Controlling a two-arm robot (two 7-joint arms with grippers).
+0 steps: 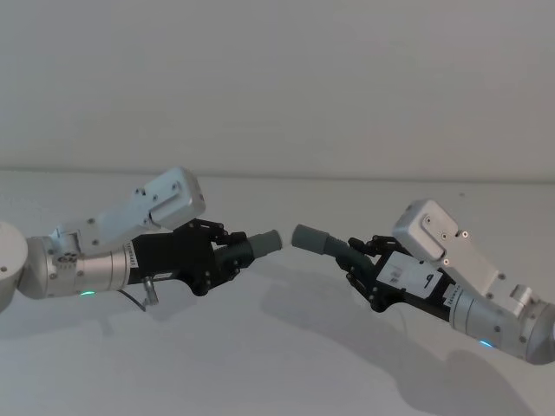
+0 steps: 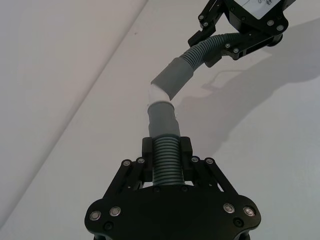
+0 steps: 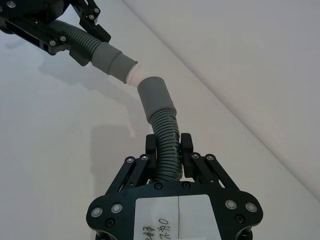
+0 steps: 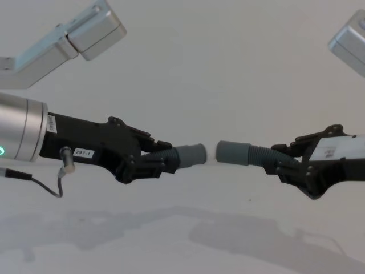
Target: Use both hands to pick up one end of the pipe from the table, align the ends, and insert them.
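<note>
Even, soft overhead light; faint diffuse shadows on table [image 1: 260,364]; images sharp, no glare.

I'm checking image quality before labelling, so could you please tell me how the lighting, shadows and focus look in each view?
Head view: soft even light, faint shadows on the table under both arms. Chest view: blurry shadows below the left gripper and right gripper. Wrist views: the pipe is sharp, no glare.

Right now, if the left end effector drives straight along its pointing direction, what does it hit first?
Probably the right piece's collar: the left end effector carries its own collar ahead, nearly tip to tip. In the wrist views the collars look angled, so contact may be off-axis.
</note>
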